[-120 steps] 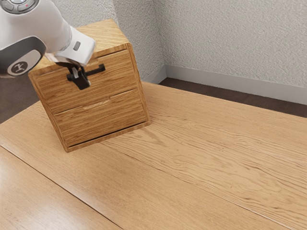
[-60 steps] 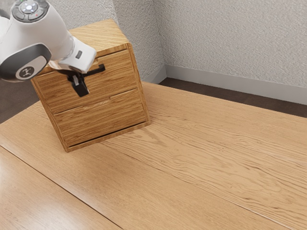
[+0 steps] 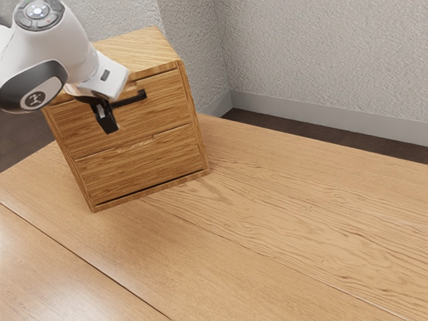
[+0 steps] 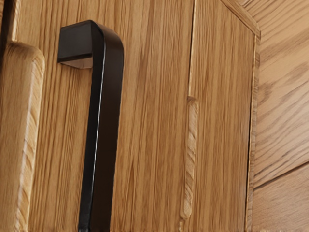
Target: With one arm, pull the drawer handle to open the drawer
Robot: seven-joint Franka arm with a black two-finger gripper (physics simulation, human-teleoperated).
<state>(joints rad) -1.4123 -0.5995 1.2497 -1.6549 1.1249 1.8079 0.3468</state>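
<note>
Wooden desk (image 3: 267, 221), textured wall (image 3: 321, 47) behind. At ten o'clock stood the cabinet (image 3: 134, 154); fingers (image 3: 107, 120) sat at the nine o'clock end of the top drawer (image 3: 157, 100) handle (image 3: 130, 99), clamped or apart, couldn't tell.

The claw (image 3: 107, 119) covers one end of the handle (image 3: 132, 99).

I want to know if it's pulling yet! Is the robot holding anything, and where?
Can't tell. The gripper sits at the black handle, at the end nearer the arm.
</note>
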